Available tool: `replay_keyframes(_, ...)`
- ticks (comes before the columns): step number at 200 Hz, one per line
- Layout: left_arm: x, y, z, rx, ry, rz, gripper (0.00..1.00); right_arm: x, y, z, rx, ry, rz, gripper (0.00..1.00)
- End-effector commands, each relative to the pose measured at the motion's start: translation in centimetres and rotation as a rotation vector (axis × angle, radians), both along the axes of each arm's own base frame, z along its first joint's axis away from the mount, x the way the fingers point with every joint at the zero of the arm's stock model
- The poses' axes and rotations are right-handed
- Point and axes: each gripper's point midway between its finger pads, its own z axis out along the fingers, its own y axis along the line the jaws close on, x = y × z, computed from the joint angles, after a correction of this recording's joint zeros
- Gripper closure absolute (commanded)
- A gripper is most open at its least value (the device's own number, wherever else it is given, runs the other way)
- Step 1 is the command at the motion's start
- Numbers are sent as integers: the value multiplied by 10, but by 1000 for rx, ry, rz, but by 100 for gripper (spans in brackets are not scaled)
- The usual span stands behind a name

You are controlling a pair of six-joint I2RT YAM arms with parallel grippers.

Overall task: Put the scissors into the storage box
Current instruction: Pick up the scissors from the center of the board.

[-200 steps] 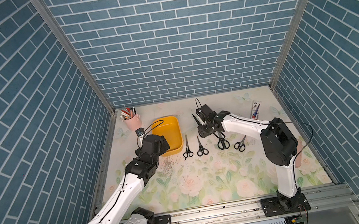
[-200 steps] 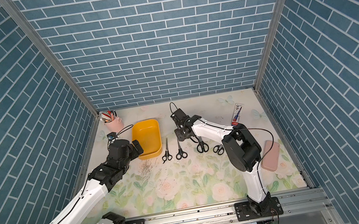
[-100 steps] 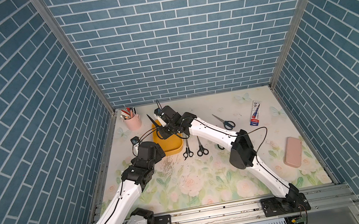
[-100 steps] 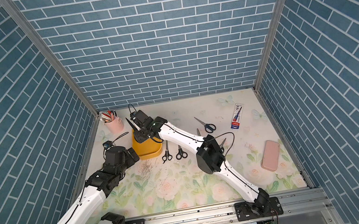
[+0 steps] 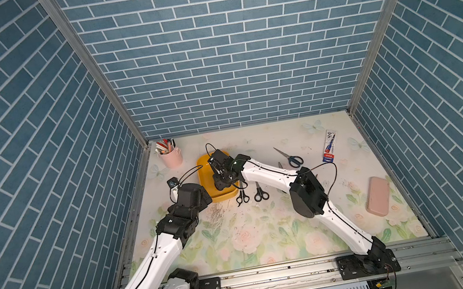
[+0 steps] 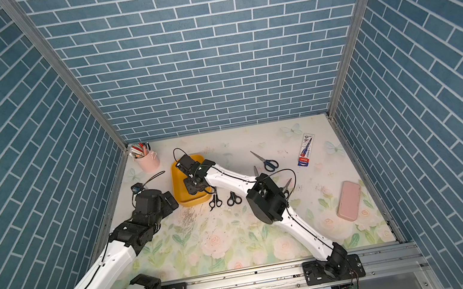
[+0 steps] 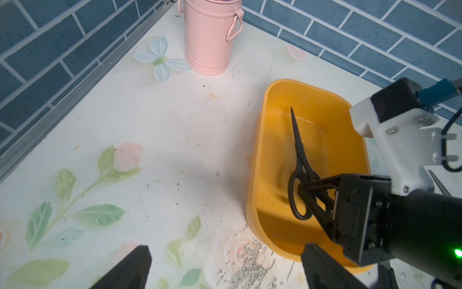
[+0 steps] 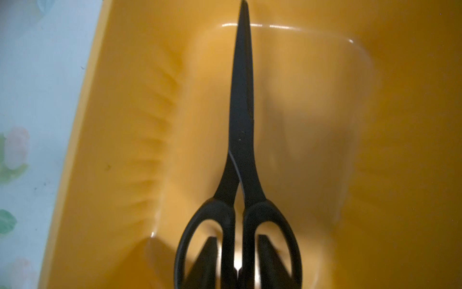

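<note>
Right wrist view: the long black loop-handled scissors, carried over from the floral mat, are now inside the shallow yellow plastic storage tub; nothing else shows in it. The right gripper straddles the handle shanks, loosening. Whether it still pinches, I cannot tell. Two small black-handled scissors wait just beside the tub.

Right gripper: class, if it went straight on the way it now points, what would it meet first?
Most likely the black scissors, right ahead of the right gripper; behind them, the storage box floor. Depth between them is unclear.
</note>
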Motion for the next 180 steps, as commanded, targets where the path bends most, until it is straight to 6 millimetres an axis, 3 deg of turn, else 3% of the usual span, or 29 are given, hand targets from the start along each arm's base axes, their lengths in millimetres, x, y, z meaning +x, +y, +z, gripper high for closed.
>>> replay_keyframes(1, -4, 6, -2, 15, 8, 17, 0, 11, 8, 23, 48, -59, -38, 43)
replay_keyframes(17, -2, 5, 1, 16, 2, 10, 0, 15, 10, 52, 92, -107, -32, 37)
replay_keyframes(41, 5, -1, 11, 14, -22, -17, 0, 14, 7, 109, 154, -170, -7, 37)
replay_keyframes(53, 8, -2, 16, 25, -17, -17, 0, 11, -7, 138, 156, -220, -10, 37)
replay_keyframes(62, 10, -2, 19, 37, -8, -14, 2, 8, -26, 159, 156, -263, -25, 37)
replay_keyframes(64, 10, -3, 20, 40, -7, -16, 2, 6, -33, 175, 176, -281, -30, 37)
replay_keyframes(65, 11, -4, 20, 43, -6, -19, 2, 7, -34, 170, 168, -278, -33, 37)
replay_keyframes(69, 12, -6, 21, 50, -1, -24, 2, 3, -46, 180, 183, -288, -43, 37)
replay_keyframes(88, 15, -13, 26, 74, 12, -40, 3, -8, -100, 164, 186, -238, -99, 40)
replay_keyframes(106, 18, -31, 28, 37, 1, -98, 6, -31, -147, 128, 93, -195, -127, 41)
replay_keyframes(124, 20, -63, 27, 30, -12, -196, 6, -61, -178, 89, 24, -105, -125, 43)
replay_keyframes(154, 11, -131, 4, -39, 40, -433, 3, -97, -189, 36, -39, 59, -77, 48)
replay_keyframes(180, 4, -139, -18, -49, 104, -431, 3, -106, -183, 7, -69, 122, -73, 51)
